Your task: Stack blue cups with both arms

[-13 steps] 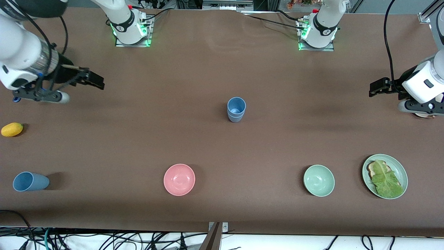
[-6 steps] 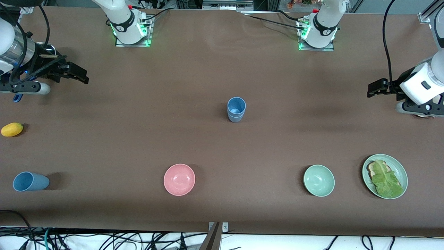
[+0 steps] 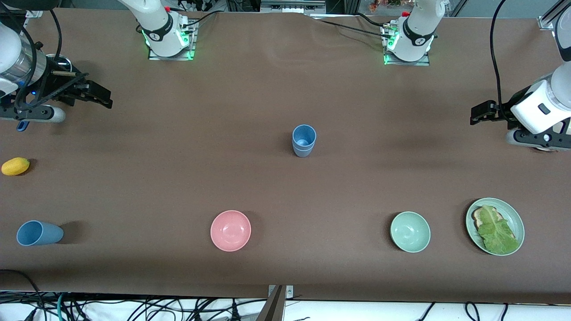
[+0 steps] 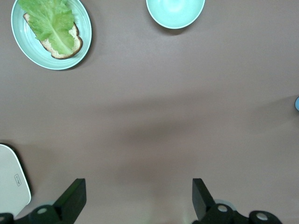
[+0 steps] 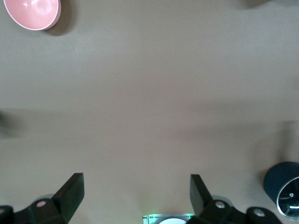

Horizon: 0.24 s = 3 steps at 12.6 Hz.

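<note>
Two blue cups [image 3: 304, 140] stand nested as one stack at the table's middle. A third blue cup [image 3: 39, 233] sits near the front edge at the right arm's end, its mouth turned toward that end; I cannot tell whether it is upright or lying. My right gripper [image 3: 96, 94] is open and empty, over bare table at the right arm's end, well apart from both; its fingers [image 5: 70, 193] frame bare table. My left gripper [image 3: 479, 113] is open and empty over bare table at the left arm's end; its fingers [image 4: 74, 198] frame bare table.
A pink bowl [image 3: 230, 230] and a pale green bowl [image 3: 410, 232] sit near the front edge. A green plate [image 3: 513, 216] with bread and lettuce lies beside the green bowl. A yellow fruit [image 3: 15, 166] lies at the right arm's end. A dark can [image 5: 282, 189] stands near the right gripper.
My right gripper has drawn back toward the right arm's end of the table and then nearly stopped. My left gripper has shifted very slightly. The cups have not moved.
</note>
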Available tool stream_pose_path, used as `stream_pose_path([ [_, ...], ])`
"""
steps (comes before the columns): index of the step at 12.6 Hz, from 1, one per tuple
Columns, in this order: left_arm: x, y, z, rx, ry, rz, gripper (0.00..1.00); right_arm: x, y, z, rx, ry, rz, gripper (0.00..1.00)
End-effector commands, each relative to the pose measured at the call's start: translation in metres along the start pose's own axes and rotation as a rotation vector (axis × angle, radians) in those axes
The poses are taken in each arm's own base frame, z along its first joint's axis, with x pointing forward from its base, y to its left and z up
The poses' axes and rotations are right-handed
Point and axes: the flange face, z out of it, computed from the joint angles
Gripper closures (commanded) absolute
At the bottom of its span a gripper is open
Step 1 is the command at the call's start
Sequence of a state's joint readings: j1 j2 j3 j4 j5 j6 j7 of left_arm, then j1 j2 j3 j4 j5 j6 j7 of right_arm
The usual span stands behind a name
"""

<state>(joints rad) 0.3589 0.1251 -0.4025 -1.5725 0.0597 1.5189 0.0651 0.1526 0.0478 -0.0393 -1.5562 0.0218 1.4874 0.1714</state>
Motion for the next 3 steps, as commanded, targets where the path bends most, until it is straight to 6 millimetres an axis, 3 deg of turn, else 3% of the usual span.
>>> stream_pose_path([
  [1, -0.0003, 0.0016, 0.0006, 0.001, 0.001, 0.006, 0.0, 0.0018, 0.0025, -0.0066, -0.013, -0.002, -0.013, 0.0],
  [3, 0.0007, 0.0031, 0.0034, 0.0, -0.005, 0.008, 0.0, 0.0018, 0.0025, -0.0067, -0.013, -0.002, -0.013, 0.0],
])
